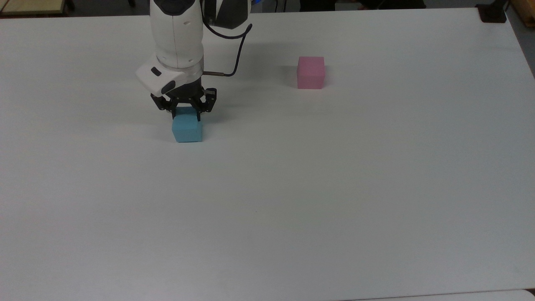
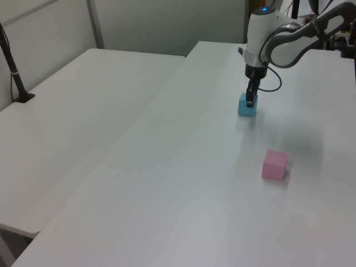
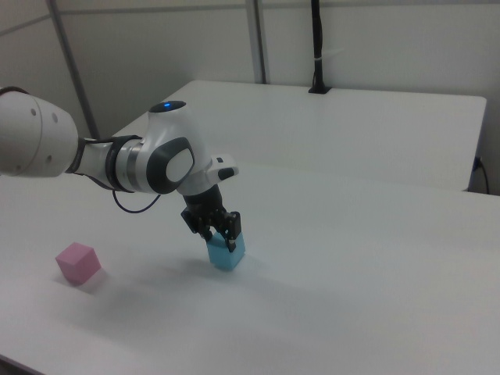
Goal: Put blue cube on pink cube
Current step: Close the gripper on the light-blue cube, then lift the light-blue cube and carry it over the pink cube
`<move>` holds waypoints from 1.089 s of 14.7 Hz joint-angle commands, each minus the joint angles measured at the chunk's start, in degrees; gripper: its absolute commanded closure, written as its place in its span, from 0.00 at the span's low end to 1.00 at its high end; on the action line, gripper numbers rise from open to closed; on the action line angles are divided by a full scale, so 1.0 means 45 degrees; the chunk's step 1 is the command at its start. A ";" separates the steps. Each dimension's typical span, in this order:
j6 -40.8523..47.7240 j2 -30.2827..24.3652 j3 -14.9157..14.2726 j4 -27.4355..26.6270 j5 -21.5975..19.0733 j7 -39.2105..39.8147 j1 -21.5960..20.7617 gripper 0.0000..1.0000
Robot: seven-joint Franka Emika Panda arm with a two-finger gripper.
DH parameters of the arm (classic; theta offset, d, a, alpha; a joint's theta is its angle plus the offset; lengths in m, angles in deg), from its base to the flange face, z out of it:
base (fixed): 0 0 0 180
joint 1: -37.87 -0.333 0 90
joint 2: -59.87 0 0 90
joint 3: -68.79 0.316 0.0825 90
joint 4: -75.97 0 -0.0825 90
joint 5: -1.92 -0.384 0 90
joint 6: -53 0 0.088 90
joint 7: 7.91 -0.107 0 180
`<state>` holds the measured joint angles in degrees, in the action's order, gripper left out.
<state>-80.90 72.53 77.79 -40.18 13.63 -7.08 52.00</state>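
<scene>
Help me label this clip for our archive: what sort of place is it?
Probably a robotics lab or test room: a robot arm works over plain white tables bearing a blue cube and a pink cube, with bare partition walls behind.

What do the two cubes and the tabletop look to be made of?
Blue cube and pink cube: likely foam or soft plastic, matte, no glare, unmarked faces. Table: smooth white laminate by its look, with a faint sheen.

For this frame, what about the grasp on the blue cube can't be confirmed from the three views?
- Top view: the gripper body hides the blue cube's rear edge and finger contact.
- Left view: fingers too small to tell pad contact.
- Right view: whether the cube has left the table is unclear.
- The pink cube is fully visible.
</scene>
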 commanded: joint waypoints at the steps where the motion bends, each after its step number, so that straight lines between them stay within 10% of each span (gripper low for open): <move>1: 0.0826 -0.0955 -0.0046 0.0087 0.0034 -0.0224 -0.0036 0.51; 10: 0.6546 -0.2090 0.0012 0.4186 -0.1939 -0.0029 -0.0308 0.50; 16: 0.7800 -0.3182 -0.0007 0.4230 -0.2271 -0.0068 -0.0874 0.50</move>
<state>-49.20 60.77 78.05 -20.23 4.47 -7.25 49.91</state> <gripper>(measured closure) 0.445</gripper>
